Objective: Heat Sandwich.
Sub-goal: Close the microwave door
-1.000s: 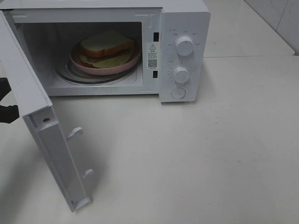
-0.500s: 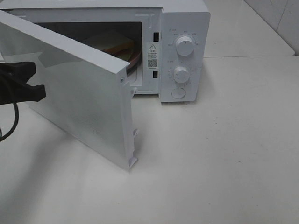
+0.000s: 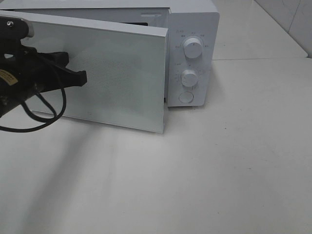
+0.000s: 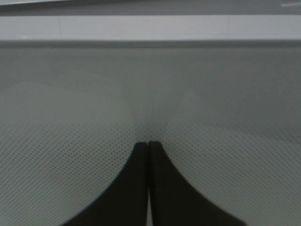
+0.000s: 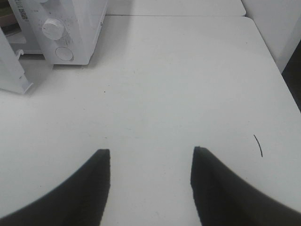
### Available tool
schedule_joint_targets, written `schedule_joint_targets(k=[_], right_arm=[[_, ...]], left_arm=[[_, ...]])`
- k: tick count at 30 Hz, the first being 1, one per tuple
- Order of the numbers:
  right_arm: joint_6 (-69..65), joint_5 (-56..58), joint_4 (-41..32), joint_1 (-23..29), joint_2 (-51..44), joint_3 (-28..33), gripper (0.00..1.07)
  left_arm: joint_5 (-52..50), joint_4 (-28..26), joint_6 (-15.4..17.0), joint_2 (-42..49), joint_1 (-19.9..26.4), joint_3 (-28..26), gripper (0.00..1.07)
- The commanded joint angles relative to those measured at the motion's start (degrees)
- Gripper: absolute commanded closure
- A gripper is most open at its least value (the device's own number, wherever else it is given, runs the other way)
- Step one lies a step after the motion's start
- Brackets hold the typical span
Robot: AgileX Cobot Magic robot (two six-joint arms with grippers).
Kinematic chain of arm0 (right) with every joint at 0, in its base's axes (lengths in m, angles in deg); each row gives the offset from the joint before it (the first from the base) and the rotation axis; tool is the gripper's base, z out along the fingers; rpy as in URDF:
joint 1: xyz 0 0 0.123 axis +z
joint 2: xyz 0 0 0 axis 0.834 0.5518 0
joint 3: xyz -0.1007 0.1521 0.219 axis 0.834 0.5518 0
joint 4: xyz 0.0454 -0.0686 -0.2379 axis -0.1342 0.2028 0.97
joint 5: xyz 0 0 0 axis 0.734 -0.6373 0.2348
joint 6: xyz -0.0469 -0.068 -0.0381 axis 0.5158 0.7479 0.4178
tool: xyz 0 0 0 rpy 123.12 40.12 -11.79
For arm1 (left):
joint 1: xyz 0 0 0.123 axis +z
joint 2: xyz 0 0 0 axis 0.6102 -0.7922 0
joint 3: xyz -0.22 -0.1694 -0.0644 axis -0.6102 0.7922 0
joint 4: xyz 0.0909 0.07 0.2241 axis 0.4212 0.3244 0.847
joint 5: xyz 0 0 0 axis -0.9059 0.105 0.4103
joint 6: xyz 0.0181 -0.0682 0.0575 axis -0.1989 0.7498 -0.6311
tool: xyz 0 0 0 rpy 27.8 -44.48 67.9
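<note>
pressing tip-first toward the outer face of the door [image 3: 117, 73], the left jaws are closed right up, the two black tips together with only a hairline between them and nothing held. the left wrist view shows them set against the dotted window mesh, though i cannot tell whether they truly touch the panel. behind them the left arm [image 3: 29, 83] reaches in from the left of the high view, with a black cable [image 3: 44, 114] looping under it. the right jaws are spread wide and empty, hanging over bare table [image 5: 155, 94], well apart from the microwave [image 3: 195, 29].

the door is almost home but not latched: its free edge stands a little proud of the control panel, and a dark gap shows along the top. the sandwich shows only as an edge at the top left of the right wrist view; i judge it lies inside the cavity behind that door. being bread with loose layers, it should be light, soft and easy to crush or shear. it wants taking by whatever it sits on, not by the bread, and never squeezed.

the door itself looks light, stiff and glossy, so closed tips could skid on it. a push near the free edge, square to the panel, should snap it shut. the upper knob [image 3: 193, 48] and lower knob [image 3: 189, 77], above the round button [image 3: 186, 97], look like small rigid dials, best pinched across the rim.
</note>
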Motion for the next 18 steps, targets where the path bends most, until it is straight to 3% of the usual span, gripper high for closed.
schedule_joint_targets(k=[1, 5, 18], right_arm=[[0.6, -0.7, 0.0, -0.3, -1.4, -0.1, 0.55], [0.6, -0.7, 0.0, -0.3, -1.4, -0.1, 0.55], [0.6, -0.7, 0.0, -0.3, -1.4, -0.1, 0.55]], left_arm=[[-0.9, -5.2, -0.5, -2.9, -2.3, -4.1, 1.07], [-1.0, -7.1, -0.6, -4.6, -3.6, -6.2, 1.07], [-1.4, -15.3, -9.5, -10.7, -9.7, -14.7, 1.07]])
